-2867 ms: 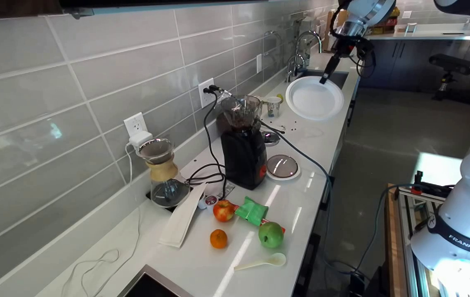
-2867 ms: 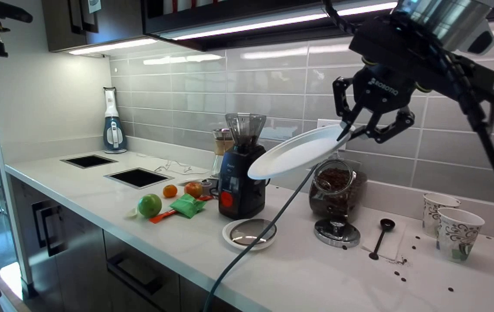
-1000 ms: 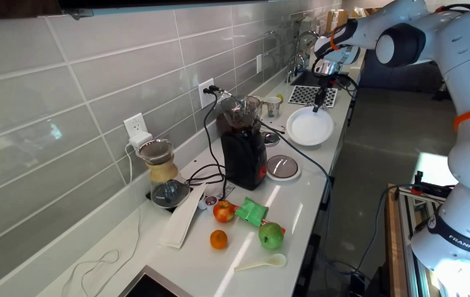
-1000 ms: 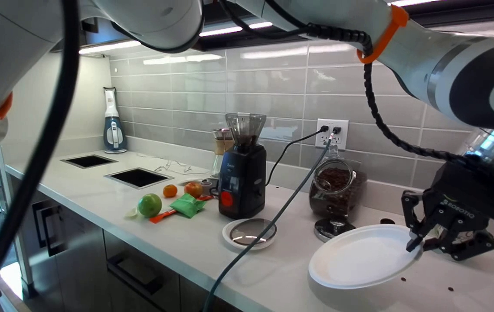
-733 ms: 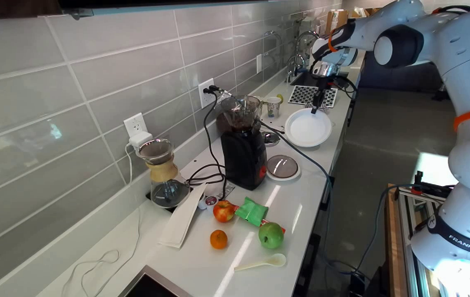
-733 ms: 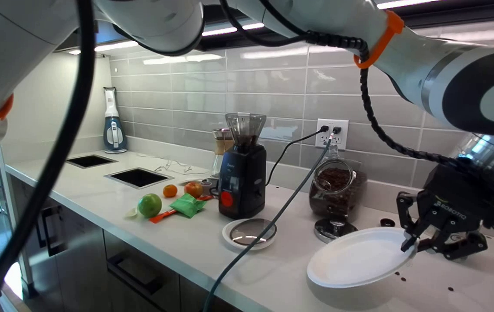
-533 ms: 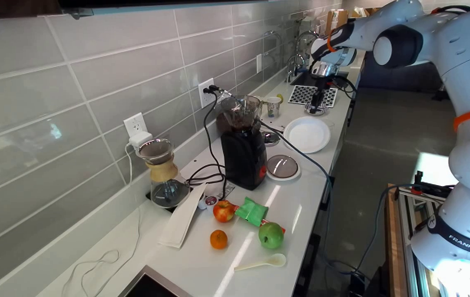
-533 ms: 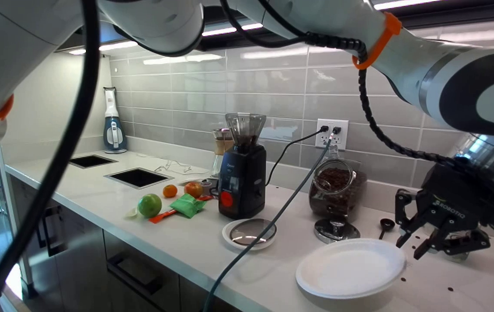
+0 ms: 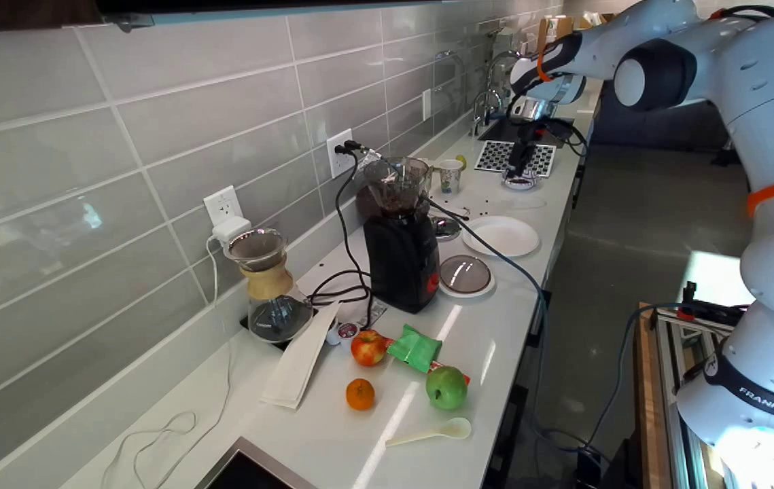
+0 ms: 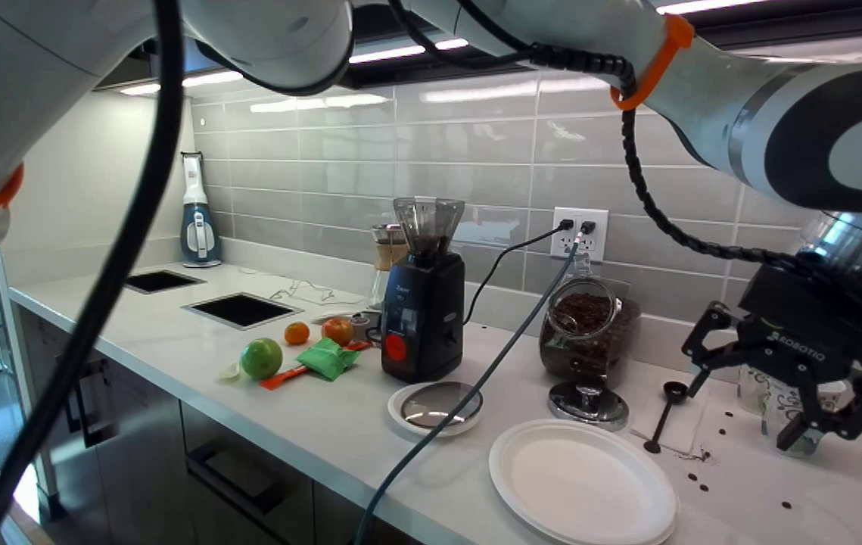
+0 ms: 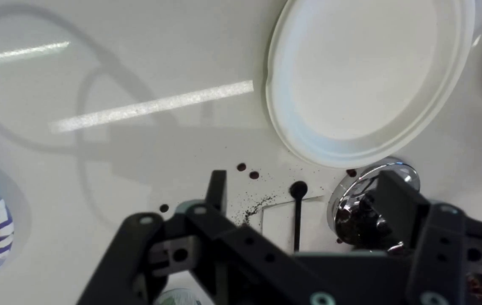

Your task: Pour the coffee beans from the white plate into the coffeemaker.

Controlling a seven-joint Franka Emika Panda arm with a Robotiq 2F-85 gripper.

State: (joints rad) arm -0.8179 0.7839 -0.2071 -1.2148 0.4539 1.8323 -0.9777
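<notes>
Jaws wide apart, my end effector grips nothing; the white plate lies flat on the tabletop, lower right in an exterior view.

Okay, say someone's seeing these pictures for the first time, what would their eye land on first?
Probably the tall black coffeemaker with its bright red patch, standing near the tiled wall. Next comes the white plate, lying on the counter to the coffeemaker's right in an exterior view. The black fingers stand out too, spread wide above the counter and clear of the plate, holding nothing.
</notes>
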